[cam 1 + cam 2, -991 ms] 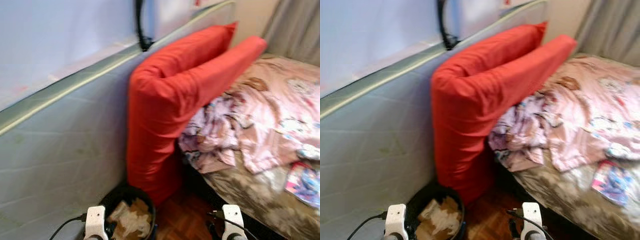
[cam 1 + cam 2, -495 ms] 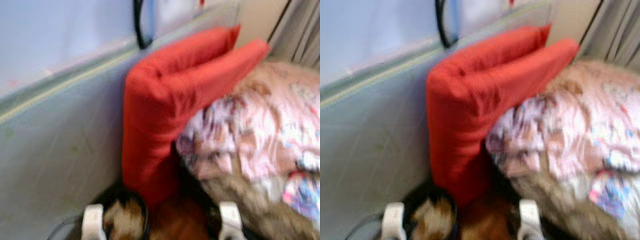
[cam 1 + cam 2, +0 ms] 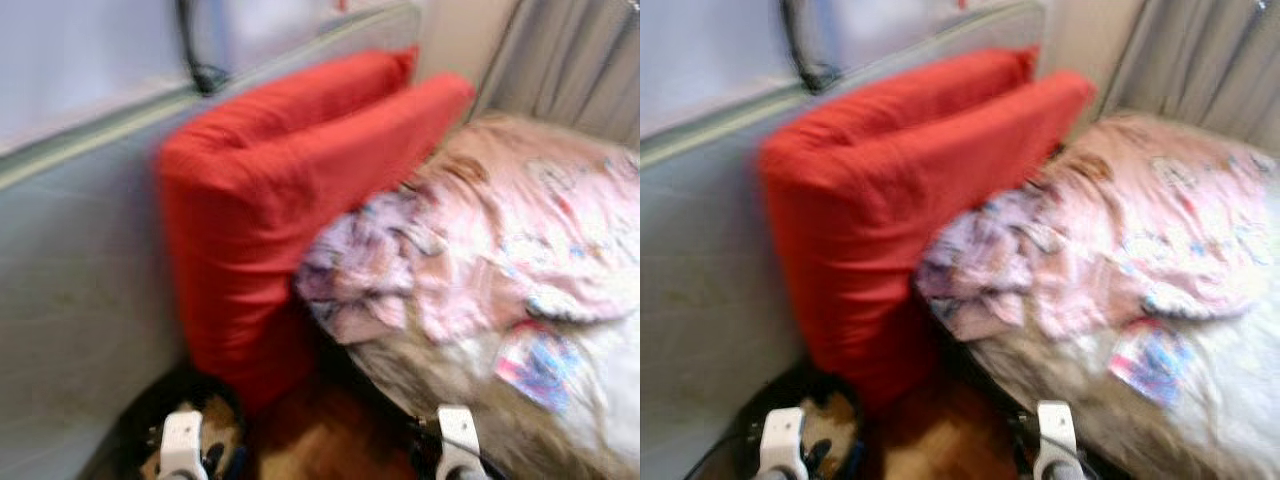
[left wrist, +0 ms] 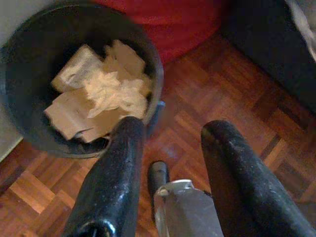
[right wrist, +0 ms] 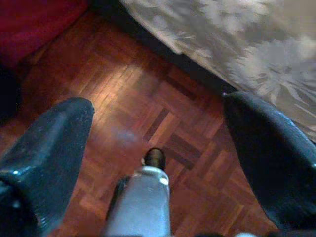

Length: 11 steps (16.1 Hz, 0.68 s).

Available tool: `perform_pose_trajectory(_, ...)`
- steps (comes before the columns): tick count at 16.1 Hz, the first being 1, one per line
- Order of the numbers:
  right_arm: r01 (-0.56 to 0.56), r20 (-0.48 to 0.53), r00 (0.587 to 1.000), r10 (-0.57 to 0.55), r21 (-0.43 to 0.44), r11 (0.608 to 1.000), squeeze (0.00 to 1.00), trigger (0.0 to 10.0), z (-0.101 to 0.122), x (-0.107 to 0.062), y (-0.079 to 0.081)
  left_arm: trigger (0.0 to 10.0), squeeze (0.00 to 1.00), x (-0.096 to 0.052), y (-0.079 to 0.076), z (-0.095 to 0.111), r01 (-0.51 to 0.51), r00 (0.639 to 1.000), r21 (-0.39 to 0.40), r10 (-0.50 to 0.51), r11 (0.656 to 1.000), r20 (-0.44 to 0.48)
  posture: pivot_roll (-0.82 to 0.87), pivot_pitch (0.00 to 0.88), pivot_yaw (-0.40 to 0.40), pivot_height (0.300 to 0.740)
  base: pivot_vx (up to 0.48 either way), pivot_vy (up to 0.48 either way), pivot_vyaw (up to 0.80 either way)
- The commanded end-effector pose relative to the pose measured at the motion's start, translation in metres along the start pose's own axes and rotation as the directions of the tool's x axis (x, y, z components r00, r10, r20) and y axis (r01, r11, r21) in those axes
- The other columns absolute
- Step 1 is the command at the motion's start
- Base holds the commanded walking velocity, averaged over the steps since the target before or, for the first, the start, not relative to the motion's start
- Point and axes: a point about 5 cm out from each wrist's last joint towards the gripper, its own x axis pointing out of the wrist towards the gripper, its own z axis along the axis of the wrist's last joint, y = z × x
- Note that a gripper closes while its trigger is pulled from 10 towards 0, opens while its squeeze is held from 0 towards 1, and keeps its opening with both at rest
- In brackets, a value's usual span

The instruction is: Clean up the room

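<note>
Both grippers are held low and spread wide, empty: left gripper (image 4: 170, 131) beside the black bin (image 4: 19, 94) of paper, right gripper (image 5: 158, 116) over parquet. Since earlier, only the camera has swung right, revealing more bed (image 3: 540, 240).

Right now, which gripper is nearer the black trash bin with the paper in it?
Left. The left gripper hangs open just beside the black trash bin, at its rim. The right gripper hangs open over bare wooden floor by the bed, farther away.
</note>
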Motion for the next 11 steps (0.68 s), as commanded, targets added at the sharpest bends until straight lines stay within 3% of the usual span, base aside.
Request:
perform_pose_trajectory(1, -0.033, -0.055, 0.998, 0.035, 0.044, 0.998, 0.0, 10.0, -0.0314, -0.0122, -0.0239, 10.0, 0.0, -0.0043, -0.0179, -0.0293, 0.101, 0.978, 0.157, -0.069, 0.982, -0.195, 0.02, 0.029, -0.037, 0.74, 0.0, -0.281, -0.67)
perform_pose_trajectory(3, -0.033, -0.05, 0.998, 0.035, 0.046, 0.998, 0.0, 10.0, -0.0311, -0.0122, -0.0238, 10.0, 0.0, -0.0043, -0.0181, -0.0292, 0.102, 0.978, 0.155, -0.071, 0.983, -0.194, 0.02, 0.029, -0.037, 0.74, 0.0, -0.283, -0.63)
perform_pose_trajectory(11, -0.025, -0.035, 0.999, 0.027, 0.043, 0.999, 0.0, 10.0, -0.0289, -0.012, -0.025, 10.0, 0.0, -0.004, -0.019, -0.0287, 0.1, 0.979, 0.146, -0.071, 0.984, -0.192, 0.02, 0.037, -0.04, 0.74, 0.0, -0.281, 0.0)
